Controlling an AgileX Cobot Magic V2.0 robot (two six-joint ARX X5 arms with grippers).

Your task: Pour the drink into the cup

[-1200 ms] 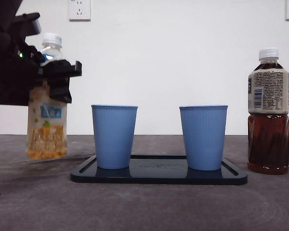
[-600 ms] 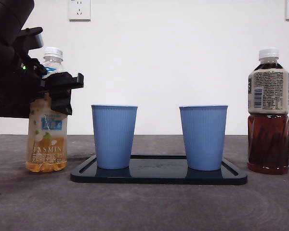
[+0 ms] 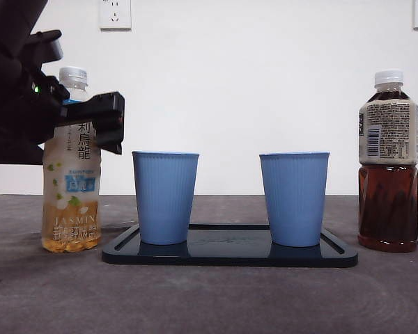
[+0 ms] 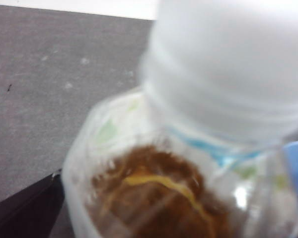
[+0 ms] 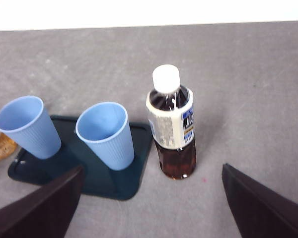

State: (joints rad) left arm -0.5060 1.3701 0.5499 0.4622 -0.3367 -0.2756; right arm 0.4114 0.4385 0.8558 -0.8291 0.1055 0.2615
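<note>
Left wrist view is mostly blur: white cap [image 4: 233, 59] and shoulder of the jasmine tea bottle [image 4: 154, 188] fill it, only one dark jaw edge shows at 8 o'clock, the other is hidden. Front view cuts the left gripper [image 3: 90, 122] off at the frame's 9 o'clock edge; arm body is a black mass, one jaw crosses the bottle's neck and label top. The jaws are open, not clamped on the bottle, just around it.

Jasmine tea bottle [image 3: 71, 181] stands upright on the table [image 3: 209, 292], at 9 o'clock from the tray [image 3: 230, 254], near it but apart. Two blue cups on the tray: left cup [image 3: 165, 197] and right cup [image 3: 294, 198], both upright; from the right wrist view both look empty. Dark tea bottle [image 3: 388, 160] stands at 3 o'clock from the tray, capped, just beside it.

Right gripper [image 5: 149, 208] hangs high over the table, jaws wide apart, holding nothing; dark tea bottle [image 5: 172, 124] sits between them in view, well below.

Versus 1 s ago: the jasmine bottle was off the table and motion-blurred; now it's sharp with its base on the table. Vertical label text now faces the camera. Cups, tray and dark bottle unchanged.
</note>
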